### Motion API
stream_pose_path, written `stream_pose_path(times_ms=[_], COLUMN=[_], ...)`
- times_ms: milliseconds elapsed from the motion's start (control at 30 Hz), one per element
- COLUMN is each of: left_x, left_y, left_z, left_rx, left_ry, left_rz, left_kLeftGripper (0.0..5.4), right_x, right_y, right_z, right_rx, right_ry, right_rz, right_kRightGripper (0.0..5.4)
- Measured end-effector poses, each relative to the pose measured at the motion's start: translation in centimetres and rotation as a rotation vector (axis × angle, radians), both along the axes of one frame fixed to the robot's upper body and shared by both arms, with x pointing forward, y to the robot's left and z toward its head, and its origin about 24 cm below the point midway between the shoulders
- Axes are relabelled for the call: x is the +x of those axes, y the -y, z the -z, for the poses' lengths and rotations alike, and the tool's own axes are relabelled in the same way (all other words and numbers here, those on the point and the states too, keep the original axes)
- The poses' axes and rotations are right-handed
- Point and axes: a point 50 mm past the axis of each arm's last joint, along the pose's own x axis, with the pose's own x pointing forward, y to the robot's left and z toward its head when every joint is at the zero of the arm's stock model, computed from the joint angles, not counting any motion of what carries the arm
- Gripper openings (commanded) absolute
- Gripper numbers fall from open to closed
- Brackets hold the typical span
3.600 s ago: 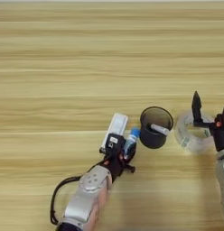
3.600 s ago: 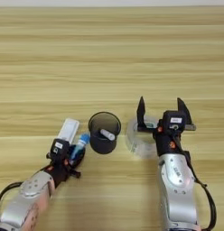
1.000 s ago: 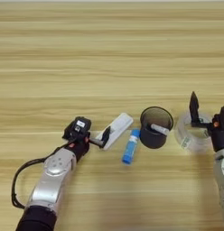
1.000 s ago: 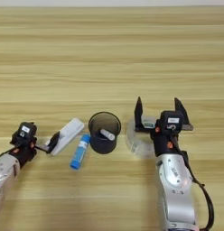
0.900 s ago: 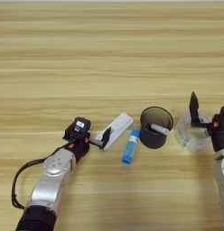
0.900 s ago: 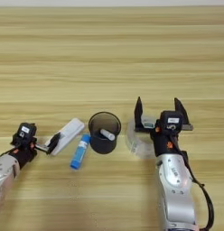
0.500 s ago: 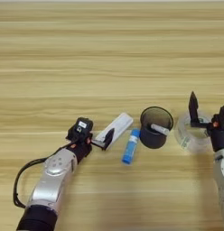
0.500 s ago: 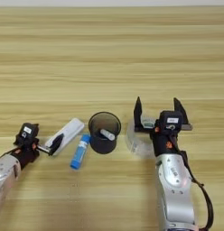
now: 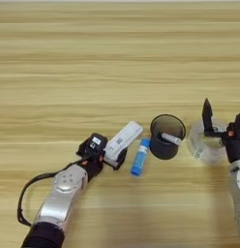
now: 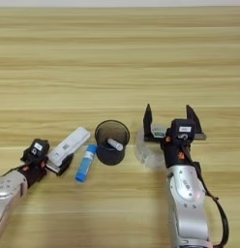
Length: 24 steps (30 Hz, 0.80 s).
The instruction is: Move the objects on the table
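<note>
On the broad light-wood table [image 9: 117,58] with horizontal plank grain, the left gripper [image 9: 116,157] sits at the near-left end of a flat white rectangular stick-like device [image 9: 123,140], its black fingers wide open at that lower end; the device lies tilted, its far end pointing up and right; just to its right lies a small blue tube with a white label [image 9: 139,157], nearly touching a black mesh cup [image 9: 166,136] that stands upright with a small white cylinder inside [image 9: 171,139]; right of the cup rests a clear tape roll [image 10: 148,147]; the right gripper [image 10: 171,119] hovers at the roll with its two black fingers spread wide apart, holding nothing.
</note>
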Motion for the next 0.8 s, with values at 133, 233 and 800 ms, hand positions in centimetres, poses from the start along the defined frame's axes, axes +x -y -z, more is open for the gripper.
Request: stream_pose_path(times_ms=[133,233,800], left_x=[-0.2,-0.2,1.0], left_y=[0.2,0.2,0.9], left_z=[0.3,0.4,1.0], left_rx=[0.004,0.009,0.059], left_ry=[-0.009,-0.013,0.02], left_rz=[0.013,0.013,0.039], left_kLeftGripper=[5.38,5.38,5.12], right_x=[0.0,0.0,0.0], right_y=[0.0,0.0,0.0], right_z=[0.0,0.0,0.0], right_rx=[0.0,0.0,0.0], right_ry=[0.0,0.0,0.0], right_rz=[0.0,0.0,0.0], right_kRightGripper=[5.4,5.4,5.4])
